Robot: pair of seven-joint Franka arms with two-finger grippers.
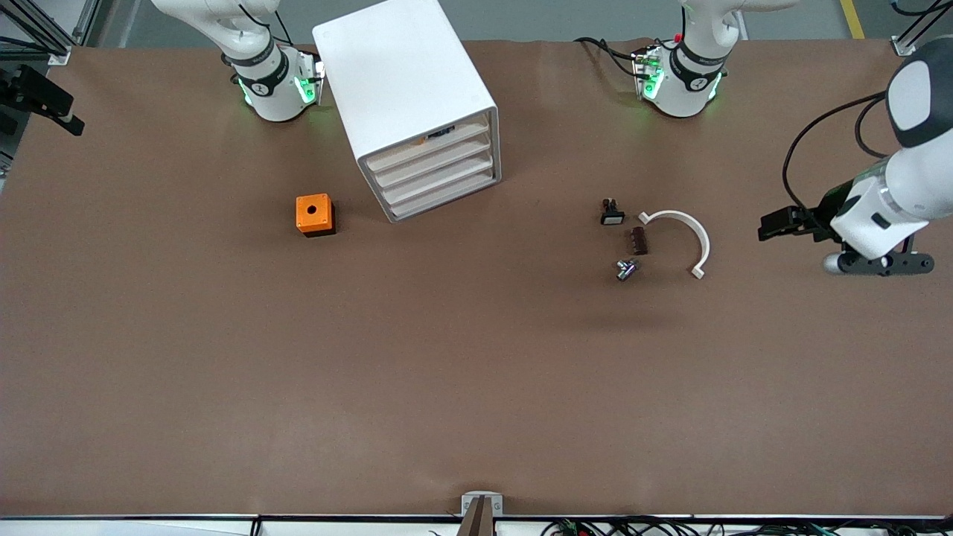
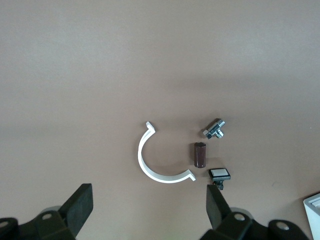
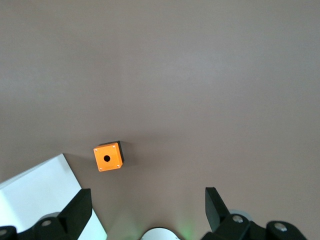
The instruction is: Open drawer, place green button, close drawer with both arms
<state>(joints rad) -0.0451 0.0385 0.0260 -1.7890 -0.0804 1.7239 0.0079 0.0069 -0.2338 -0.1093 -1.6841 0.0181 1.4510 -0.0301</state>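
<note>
Light, stiff and likely slick, the shut drawer wants hooking by its front lip; the left gripper, near the white clip, and the right gripper, over the table by the cabinet, both hang released.

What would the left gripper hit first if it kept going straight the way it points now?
Probably the white curved clip, lying between the left gripper's open fingers in the left wrist view. Depth is unclear; it might touch bare table just short of it.

This is a robot laboratory: two glossy white jointed arms stand on a brown covered table, with cables along its edge.
</note>
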